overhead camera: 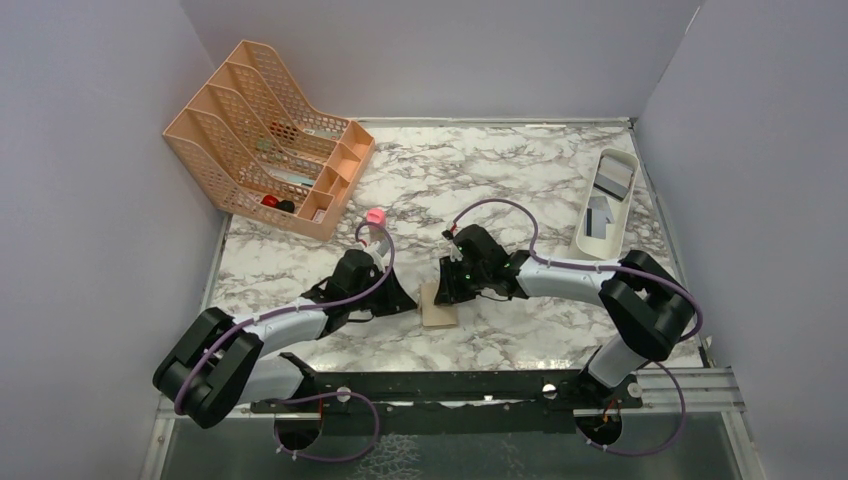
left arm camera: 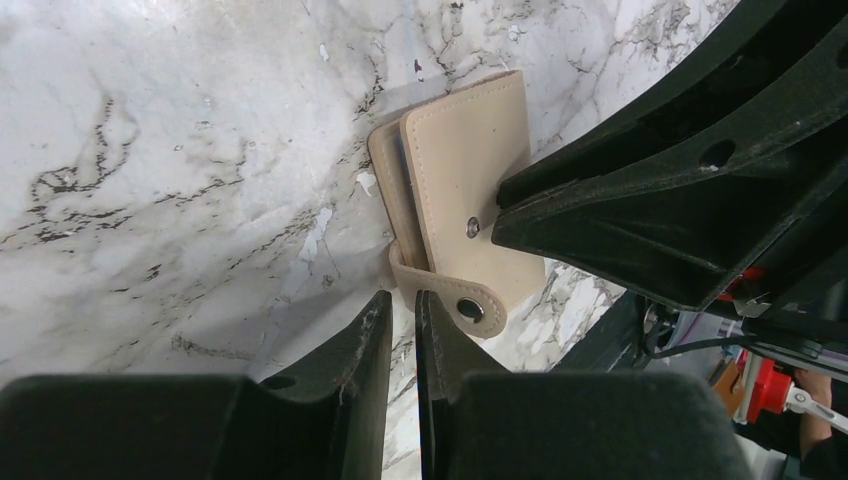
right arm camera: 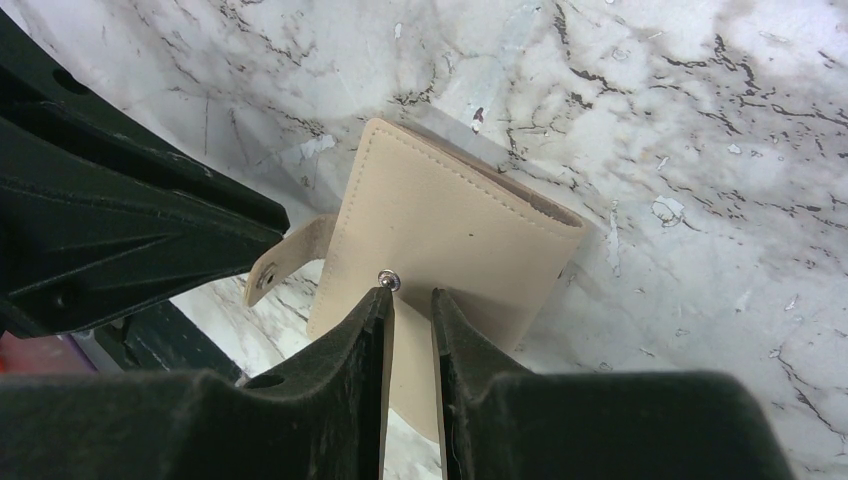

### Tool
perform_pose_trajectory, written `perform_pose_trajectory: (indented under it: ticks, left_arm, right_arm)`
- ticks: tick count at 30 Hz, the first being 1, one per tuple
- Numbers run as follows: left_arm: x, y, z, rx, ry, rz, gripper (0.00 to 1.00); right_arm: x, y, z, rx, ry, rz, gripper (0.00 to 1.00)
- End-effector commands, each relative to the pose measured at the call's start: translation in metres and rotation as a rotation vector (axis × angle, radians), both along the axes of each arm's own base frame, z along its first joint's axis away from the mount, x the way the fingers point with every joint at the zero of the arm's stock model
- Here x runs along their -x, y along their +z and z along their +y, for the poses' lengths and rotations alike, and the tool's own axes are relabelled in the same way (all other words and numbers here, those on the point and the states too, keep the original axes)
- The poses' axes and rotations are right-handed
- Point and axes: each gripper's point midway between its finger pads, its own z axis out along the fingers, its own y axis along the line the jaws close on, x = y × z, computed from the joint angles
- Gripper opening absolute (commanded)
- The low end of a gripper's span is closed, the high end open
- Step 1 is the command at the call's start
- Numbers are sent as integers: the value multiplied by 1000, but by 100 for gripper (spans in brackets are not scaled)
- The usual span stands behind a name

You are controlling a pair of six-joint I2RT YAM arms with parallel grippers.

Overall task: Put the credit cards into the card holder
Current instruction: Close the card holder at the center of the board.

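1. Bench [overhead camera: 480,170]: white marble pattern with grey veins, walled on 3 sides.
2. Card holder [overhead camera: 438,312]: tan, stitched and folded shut. It lies flat on the bench, a little in from the middle of the near edge, between the 2 hands. The 2 covers sit slightly out of line with each other.
3. Snap tab [left arm camera: 455,300]: unfastened. It sticks out past the holder's edge and stands up off the marble, with its metal snap showing.
4. Stud [right arm camera: 388,281]: metal, set in the top cover, uncovered.
5. Left hand [left arm camera: 403,302]: low over the bench on the tab side of the holder. Its fingers are drawn to a narrow slit with only marble showing between them. The right fingertip is just beside the tab, and whether it touches cannot be told.
6. Right hand [right arm camera: 410,298]: over the holder. Its fingers stand at a narrow slit with nothing gripped. The tips are set on the top cover, 1 of them right by the stud.
7. Credit cards [overhead camera: 617,180]: grey and dark, lying in the white tray, well apart from the holder.
8. White tray [overhead camera: 588,246]: long oblong, lying along the right edge of the bench.
9. File rack [overhead camera: 262,135]: peach mesh, in the far left corner, with small items in its front compartments.
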Motion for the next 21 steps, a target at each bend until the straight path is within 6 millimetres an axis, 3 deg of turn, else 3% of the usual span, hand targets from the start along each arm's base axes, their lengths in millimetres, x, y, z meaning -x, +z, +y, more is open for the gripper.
perform_pose_trajectory:
  ticks: [1, 21]
  left_arm:
    - [-1, 11, -7, 50, -21, -23, 18]
    - [-7, 15, -18, 68, -48, -31, 18]
  right_arm:
    - [7, -18, -7, 55, -1, 36, 25]
    - [8, -30, -3, 65, -6, 70, 22]
